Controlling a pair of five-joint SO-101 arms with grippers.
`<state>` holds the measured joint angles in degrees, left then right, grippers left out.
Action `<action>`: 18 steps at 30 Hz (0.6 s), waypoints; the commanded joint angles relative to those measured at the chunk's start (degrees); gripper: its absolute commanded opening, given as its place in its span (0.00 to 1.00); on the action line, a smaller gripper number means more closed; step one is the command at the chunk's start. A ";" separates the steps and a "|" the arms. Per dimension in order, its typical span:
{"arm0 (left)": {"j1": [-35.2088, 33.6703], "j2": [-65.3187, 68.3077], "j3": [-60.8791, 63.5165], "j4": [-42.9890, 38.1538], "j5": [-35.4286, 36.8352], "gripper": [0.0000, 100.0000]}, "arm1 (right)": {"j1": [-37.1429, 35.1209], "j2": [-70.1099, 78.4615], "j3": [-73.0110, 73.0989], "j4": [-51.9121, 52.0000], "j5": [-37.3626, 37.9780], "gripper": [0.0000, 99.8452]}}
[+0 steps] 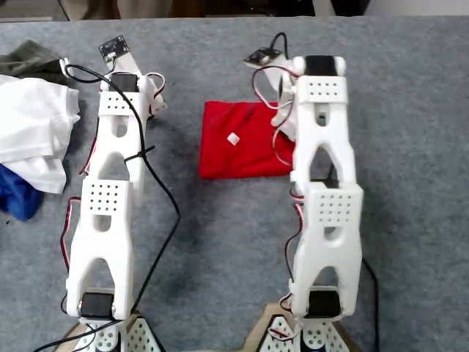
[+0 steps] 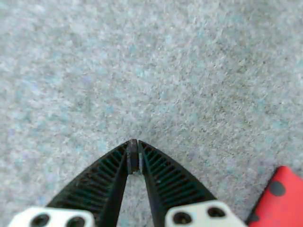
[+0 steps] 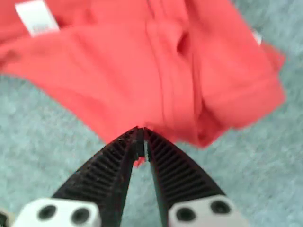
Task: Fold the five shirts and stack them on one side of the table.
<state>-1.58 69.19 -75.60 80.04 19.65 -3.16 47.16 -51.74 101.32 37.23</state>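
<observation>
At the near edge of the grey table (image 1: 410, 110) the two white arms are standing side by side, both stretching away over the felt. The left gripper (image 2: 134, 158) is hanging over bare felt with its black ribbed fingers (image 2: 99, 189) pressing tip to tip, holding nothing. The right gripper (image 3: 140, 142) is sitting at the edge of the red shirt (image 1: 242, 143), its fingers pinching together with a scrap of red cloth showing between them. The red shirt is lying folded into a rectangle mid-table, between the arms. A small white tag (image 1: 233, 138) is lying on top of it, its print too small to read. Farther left, a white shirt (image 1: 33, 128), a blue garment (image 1: 16, 192) and a dark olive garment (image 1: 33, 57) are lying unfolded in a heap.
</observation>
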 commanded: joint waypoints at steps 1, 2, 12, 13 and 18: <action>-0.35 -0.75 -3.16 -0.97 0.26 0.02 | 1.54 -8.40 7.34 0.97 2.29 0.00; -0.35 -0.75 -3.16 -0.97 0.26 0.02 | 1.80 -9.45 10.07 0.79 2.64 0.00; -0.26 -0.75 -3.16 -0.97 0.26 0.02 | 2.59 -19.30 17.54 -7.74 3.78 0.00; -0.26 -0.75 -3.16 -0.97 0.26 0.02 | 1.36 -18.86 16.22 -8.88 3.69 0.00; -0.26 -0.75 -3.16 -0.97 0.26 0.02 | -4.26 -12.09 6.73 -14.59 0.44 0.00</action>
<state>-1.58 69.19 -75.60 80.04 19.65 -4.75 33.01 -38.20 90.24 39.96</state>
